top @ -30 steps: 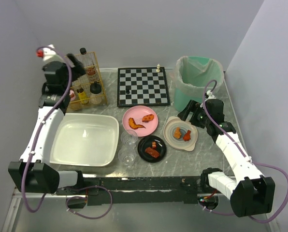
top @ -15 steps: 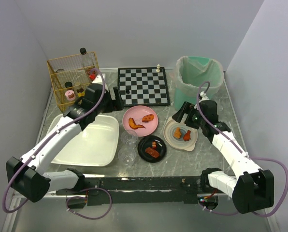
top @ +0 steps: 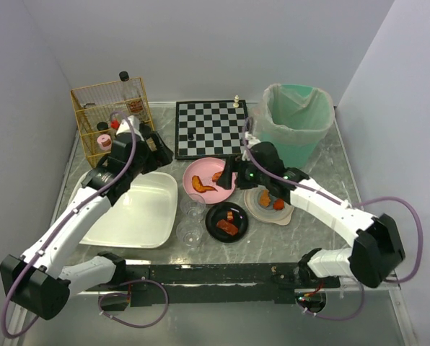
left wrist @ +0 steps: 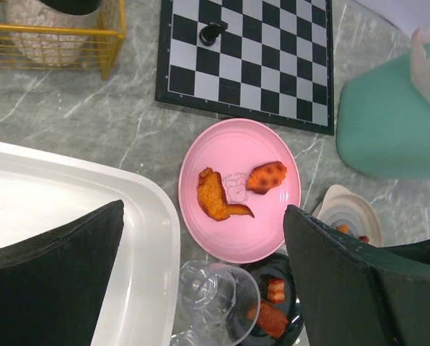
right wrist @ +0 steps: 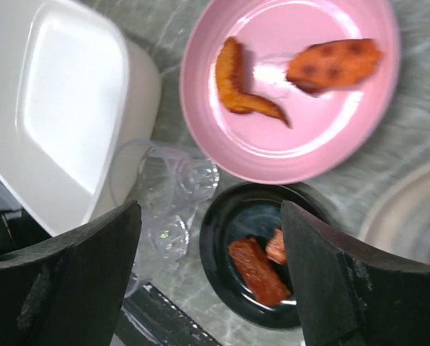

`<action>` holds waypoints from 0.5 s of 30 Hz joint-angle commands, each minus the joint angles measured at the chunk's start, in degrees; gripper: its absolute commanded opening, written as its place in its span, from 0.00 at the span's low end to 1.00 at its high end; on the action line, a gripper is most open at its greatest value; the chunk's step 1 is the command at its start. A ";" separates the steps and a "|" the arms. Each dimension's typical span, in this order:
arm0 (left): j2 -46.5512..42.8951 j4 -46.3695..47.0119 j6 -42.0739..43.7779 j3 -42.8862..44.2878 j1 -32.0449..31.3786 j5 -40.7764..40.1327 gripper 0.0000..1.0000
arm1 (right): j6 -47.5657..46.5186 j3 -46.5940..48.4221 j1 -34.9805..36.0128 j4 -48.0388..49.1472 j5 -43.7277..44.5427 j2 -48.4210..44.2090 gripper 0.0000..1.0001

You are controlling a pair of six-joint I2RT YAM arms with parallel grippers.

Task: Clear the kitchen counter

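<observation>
The left gripper [left wrist: 204, 213] is spread wide with nothing in it, above the gap between tub and pink plate. The right gripper [right wrist: 211, 209] is also wide apart and empty, over the pink and black plates.

- The grey marble-patterned worktop [top: 273, 241] lies under everything.
- A white rectangular plastic tub [top: 128, 209] sits near left.
- A pale green bin with a clear liner [top: 294, 119] stands far right.
- A black-and-white chessboard [top: 213, 130] lies far centre.
- A yellow wire rack [top: 103, 119] holding bottles stands far left.
- A round pink plate [left wrist: 233, 231] carries two orange-brown food pieces.
- A cream plate [top: 262, 209] is just right of it.
- A small black plate [top: 216, 215] holds reddish pieces.
- Two clear glasses [top: 192, 205] stand beside the tub.
</observation>
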 commanded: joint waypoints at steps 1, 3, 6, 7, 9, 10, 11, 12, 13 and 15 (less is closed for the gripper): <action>-3.28 6.37 -3.01 -2.77 3.57 5.71 0.95 | -0.65 5.47 3.95 -2.08 1.35 4.87 0.80; -3.55 6.73 -2.83 -3.47 4.62 6.94 0.94 | -1.08 6.61 5.09 -3.05 0.56 6.71 0.78; -4.07 8.04 -2.92 -5.05 5.85 8.17 0.94 | -1.87 8.37 7.63 -4.55 0.12 9.26 0.77; -4.25 8.40 -3.10 -5.41 6.03 8.52 0.94 | -2.05 8.81 8.69 -5.07 0.29 9.97 0.77; -4.43 9.10 -3.36 -6.29 6.38 9.14 0.93 | -1.88 9.60 10.18 -5.69 1.69 11.29 0.76; -4.51 9.19 -3.36 -6.46 6.47 9.32 0.93 | -1.70 9.78 10.63 -5.87 2.66 11.90 0.76; -4.51 9.28 -3.45 -6.47 6.47 9.41 0.93 | -1.53 9.87 11.07 -6.04 3.36 12.60 0.76; -4.51 9.45 -3.45 -6.64 6.56 9.49 0.93 | -1.35 10.13 11.24 -6.04 3.81 13.13 0.75; -4.60 9.54 -3.45 -6.82 6.56 9.49 0.93 | -1.35 10.31 11.25 -5.87 3.90 13.92 0.73; -5.04 9.72 -3.45 -7.08 6.56 9.41 0.93 | -1.44 11.10 11.68 -5.34 3.98 15.77 0.71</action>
